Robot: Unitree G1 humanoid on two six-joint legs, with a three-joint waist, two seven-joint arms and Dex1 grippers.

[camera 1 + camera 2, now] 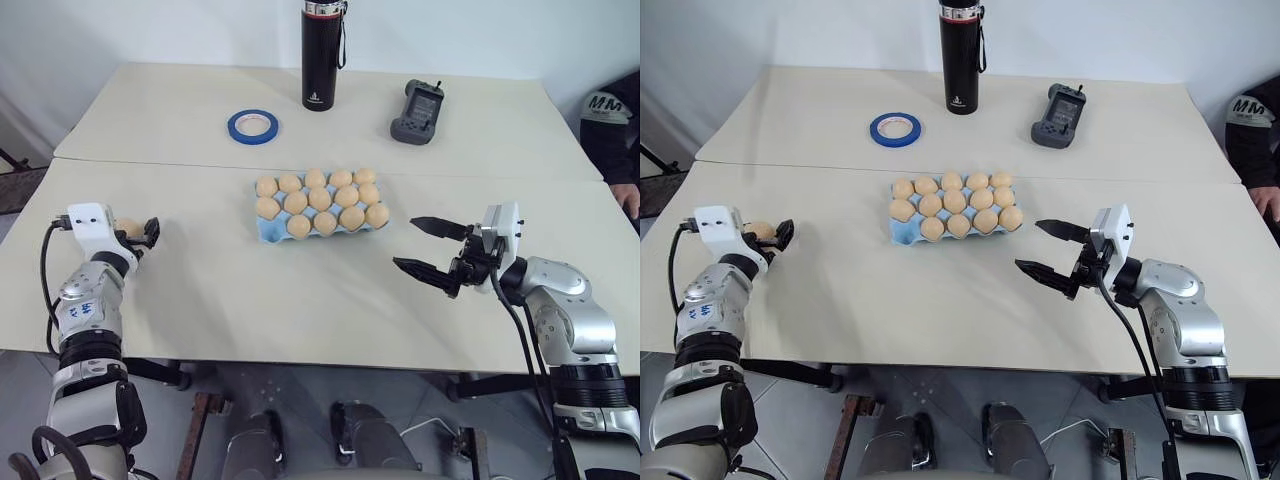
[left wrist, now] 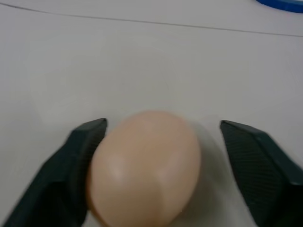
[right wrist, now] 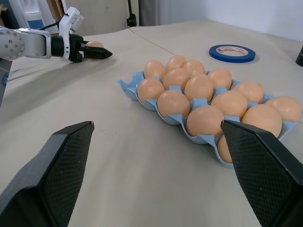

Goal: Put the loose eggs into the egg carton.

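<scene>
One loose egg (image 2: 144,170), pale orange-tan, lies on the table at the far left, between the fingers of my left gripper (image 1: 140,232). One finger touches its side; the other stands a little off, so the gripper is open around it. The light blue egg carton (image 1: 268,232) sits mid-table with several eggs (image 1: 320,198) in its cups. My right gripper (image 1: 406,242) hovers to the right of the carton, open wide and holding nothing. The right wrist view looks across the carton (image 3: 130,87) to the left gripper (image 3: 97,53) with the egg.
At the back of the table are a blue tape roll (image 1: 252,126), a tall black flask (image 1: 322,55) and a grey handheld controller (image 1: 417,111). A person's hand (image 1: 628,195) rests at the right edge. A seam runs across the table behind the carton.
</scene>
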